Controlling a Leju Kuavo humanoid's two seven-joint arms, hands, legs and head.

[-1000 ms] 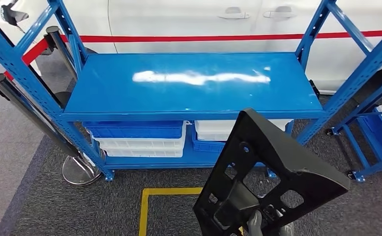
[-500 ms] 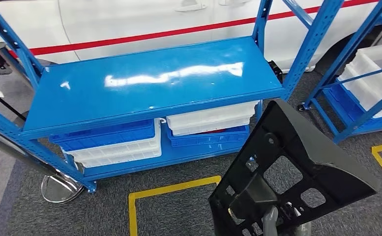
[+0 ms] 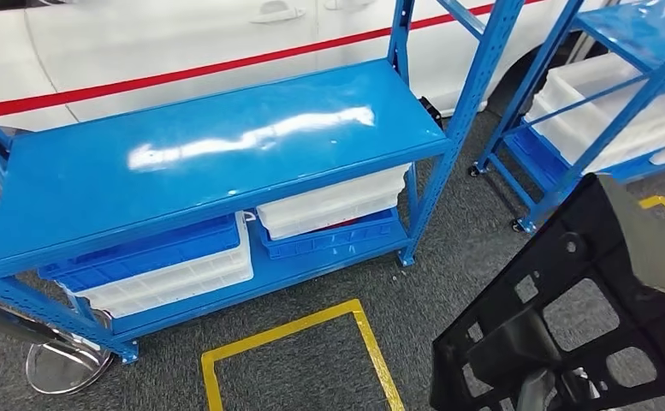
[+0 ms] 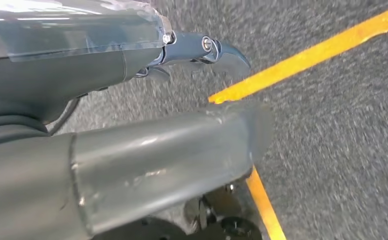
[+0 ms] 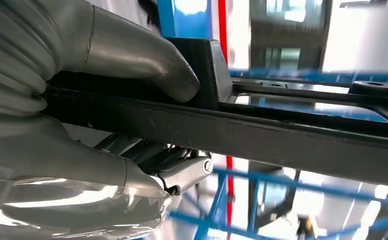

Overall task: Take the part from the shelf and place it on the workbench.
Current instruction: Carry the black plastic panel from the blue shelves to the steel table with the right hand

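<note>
Right robot hand (image 5: pixel 82 125) grips the part (image 3: pixel 581 317), its grey thumb pressed on one face of a flat black bar and its darker fingers (image 5: pixel 182 172) tucked beneath. From the head view the part is a black, roughly triangular plastic frame with several cut-out openings, a small round boss and a thick raised rim; it is held tilted over the grey carpet, clear of the blue shelf (image 3: pixel 209 154). Left robot hand (image 4: pixel 132 150) hangs above the carpet and a yellow floor line (image 4: pixel 306 55), fingers apart, holding nothing.
</note>
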